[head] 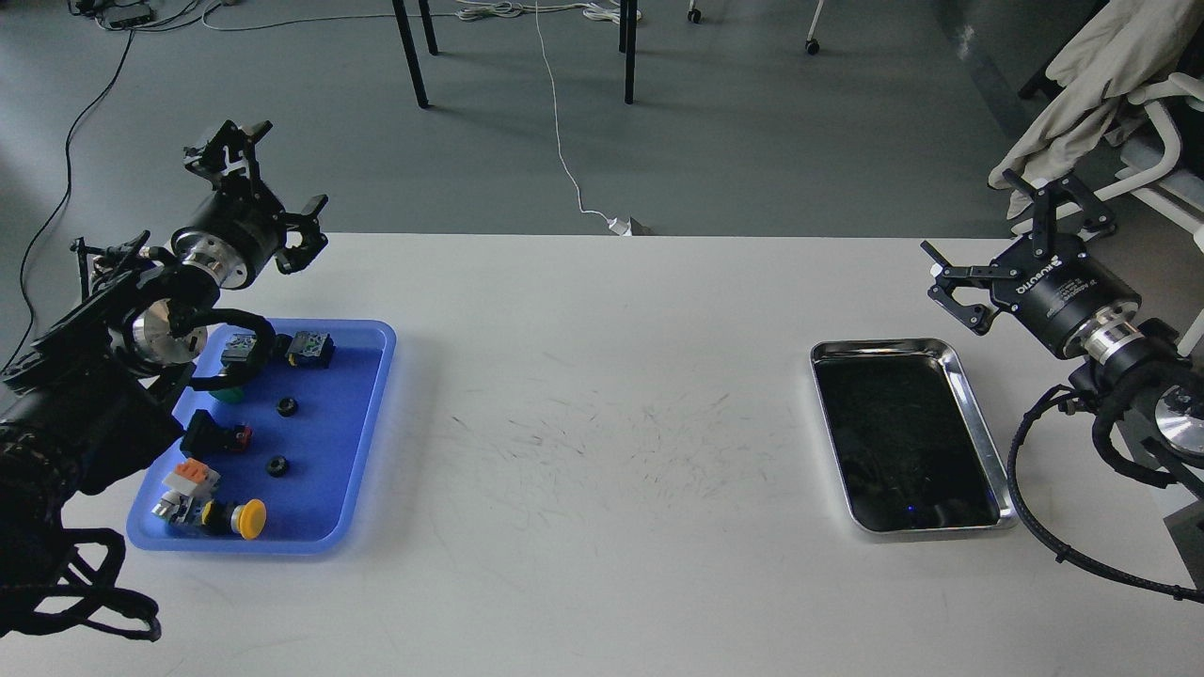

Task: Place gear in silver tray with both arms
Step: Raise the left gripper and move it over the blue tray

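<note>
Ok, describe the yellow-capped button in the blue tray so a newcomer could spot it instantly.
Start at the blue tray on the white table's left side, below the left gripper. Go to its near edge. The button lies there beside a grey-and-orange part, the only piece with a round yellow cap.

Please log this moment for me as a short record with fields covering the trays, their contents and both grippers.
surface: white table
silver tray: right side of table, nothing in it
blue tray: left side of table, holds small parts
blue tray contents: two small black gears, yellow push button, other small electrical parts
left gripper: open, raised above the blue tray's far end, holding nothing
right gripper: open, beyond the silver tray's far right corner, holding nothing
task status: no gear moved yet
</note>
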